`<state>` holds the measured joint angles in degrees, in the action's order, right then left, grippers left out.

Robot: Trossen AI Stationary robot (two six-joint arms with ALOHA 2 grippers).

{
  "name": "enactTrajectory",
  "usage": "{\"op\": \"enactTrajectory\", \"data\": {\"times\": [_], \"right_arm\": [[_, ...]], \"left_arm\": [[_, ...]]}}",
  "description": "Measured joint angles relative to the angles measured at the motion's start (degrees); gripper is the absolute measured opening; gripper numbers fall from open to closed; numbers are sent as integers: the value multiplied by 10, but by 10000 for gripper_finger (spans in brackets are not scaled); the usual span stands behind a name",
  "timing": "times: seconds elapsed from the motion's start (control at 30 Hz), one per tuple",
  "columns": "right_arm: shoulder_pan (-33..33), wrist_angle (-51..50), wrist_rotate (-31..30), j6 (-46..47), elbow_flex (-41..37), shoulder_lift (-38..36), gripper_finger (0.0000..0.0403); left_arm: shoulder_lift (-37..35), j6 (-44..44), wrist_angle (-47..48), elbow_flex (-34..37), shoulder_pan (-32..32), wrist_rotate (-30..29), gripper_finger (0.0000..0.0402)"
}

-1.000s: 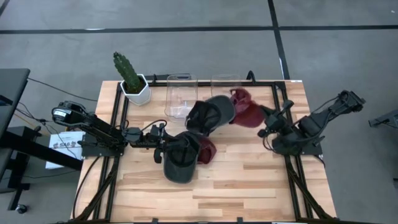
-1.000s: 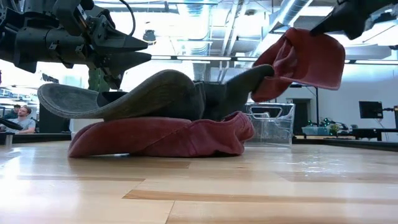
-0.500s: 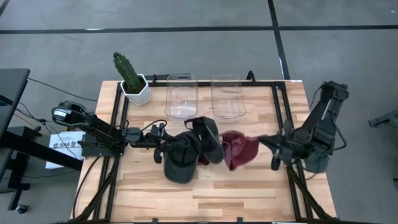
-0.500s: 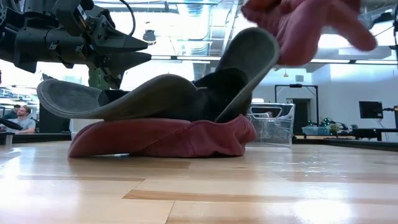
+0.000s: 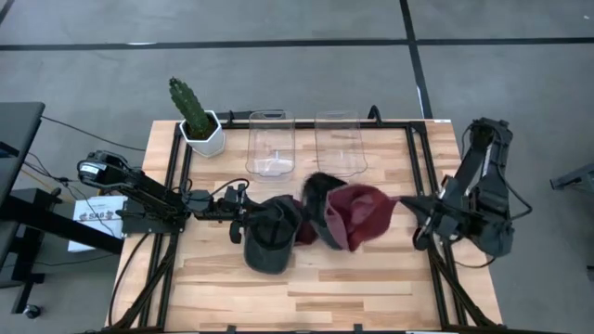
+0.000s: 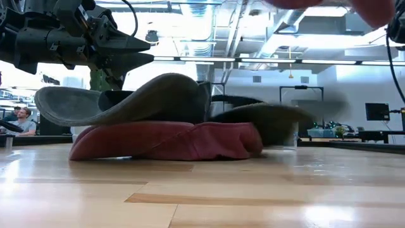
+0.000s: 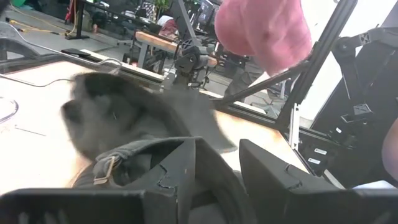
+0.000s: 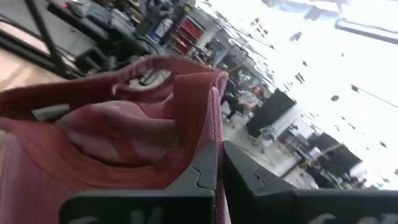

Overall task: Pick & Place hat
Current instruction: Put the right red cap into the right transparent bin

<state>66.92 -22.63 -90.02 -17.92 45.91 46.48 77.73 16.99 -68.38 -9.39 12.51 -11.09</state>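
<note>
Grey floor with dark seam lines surrounds your pale wooden-plank bench (image 5: 371, 278), which is edged by a black metal frame (image 5: 418, 125). Along its far edge you have a green cactus in a white faceted pot (image 5: 197, 119) at the left corner and two clear plastic bins (image 5: 270, 144) (image 5: 337, 142) side by side near the middle; the near half of the planks lies open, and so does the strip between the hats and the right rail. Your right end effector (image 5: 406, 202) hangs above the right part of the bench with its fingers pressed together on the edge of a dark red cloth cap (image 5: 360, 213), which is lifted off the wood beside a dark grey cap (image 5: 320, 193) that blurs in the left wrist view. Your left end effector (image 5: 243, 215) lies low over the left-centre of the bench, fingers part-way closed and empty above another dark grey cap with a curved brim (image 5: 267, 239), and that cap rests on a second dark red cap (image 6: 168, 139) lying flat on the planks. A white label (image 5: 96, 217) sits by the left arm's base, with writing too small to read.
</note>
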Motion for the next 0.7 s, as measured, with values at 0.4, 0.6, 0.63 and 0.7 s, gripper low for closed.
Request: {"op": "enactTrajectory", "data": {"times": [0.4, 0.6, 0.63, 0.7], "right_arm": [[-293, -4, 0, 21, 0, -2, 0], [-485, -4, 9, 68, 0, 1, 0], [-508, -3, 30, 77, 0, 3, 0], [-549, 11, 115, 102, 0, 3, 0]], "left_arm": [[0, 0, 0, 0, 0, 0, 122], [0, 0, 0, 0, 0, 0, 122], [0, 0, 0, 0, 0, 0, 122], [0, 0, 0, 0, 0, 0, 122]]}}
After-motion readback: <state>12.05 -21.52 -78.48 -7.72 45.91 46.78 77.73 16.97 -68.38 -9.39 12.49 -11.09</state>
